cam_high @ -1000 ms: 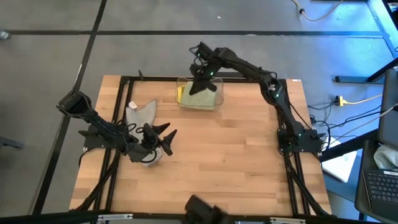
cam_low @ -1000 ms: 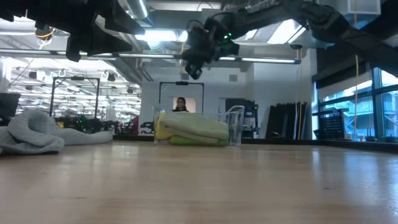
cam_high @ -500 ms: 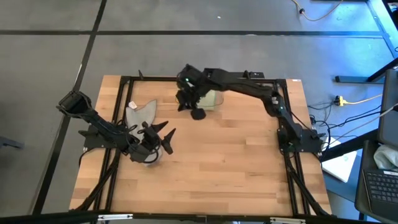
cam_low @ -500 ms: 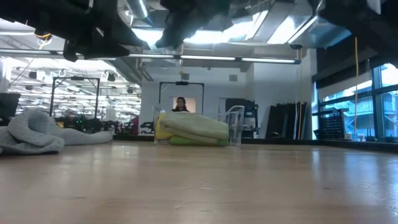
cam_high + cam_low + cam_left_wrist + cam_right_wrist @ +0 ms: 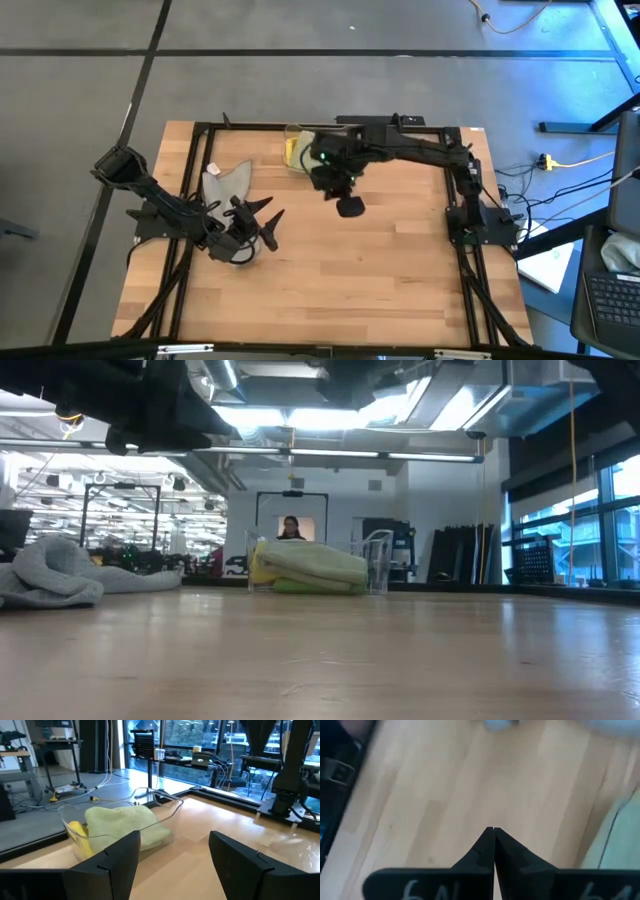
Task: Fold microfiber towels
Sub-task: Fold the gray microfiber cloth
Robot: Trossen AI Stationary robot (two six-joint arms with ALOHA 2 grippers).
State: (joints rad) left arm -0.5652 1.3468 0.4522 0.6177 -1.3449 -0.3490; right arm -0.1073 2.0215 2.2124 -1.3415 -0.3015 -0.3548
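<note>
Right gripper (image 5: 348, 205): hanging above the bare wood of the desk (image 5: 380, 270), just in front of the clear bin (image 5: 292, 150); in the right wrist view its fingers (image 5: 485, 847) are pressing tip to tip, clenched on nothing.
Left gripper (image 5: 262, 222): waiting well above the desk's left side, beside the grey towel (image 5: 226, 182); its fingers (image 5: 117, 857) are standing spread apart, released, with nothing between them.
Grey towel: lying crumpled on the left part of the desk, one pointed flap reaching toward the far edge; in the low view it is showing as a rumpled heap (image 5: 50, 572) on the wood.
Pale sage green towel (image 5: 131, 820): sitting in the clear bin, heaped to just below its rim.
Yellow towel (image 5: 80, 831): lying in the same bin, tucked against the sage one on the side toward the desk's left edge.
Bright green towel (image 5: 300, 587): showing only as a thin strip at the bottom of the stack in the bin.
Clear bin: standing at the far edge of the desk, near the middle, partly hidden under the right arm in the high view.
Person (image 5: 290, 528): standing far back in the room, behind the bin.
</note>
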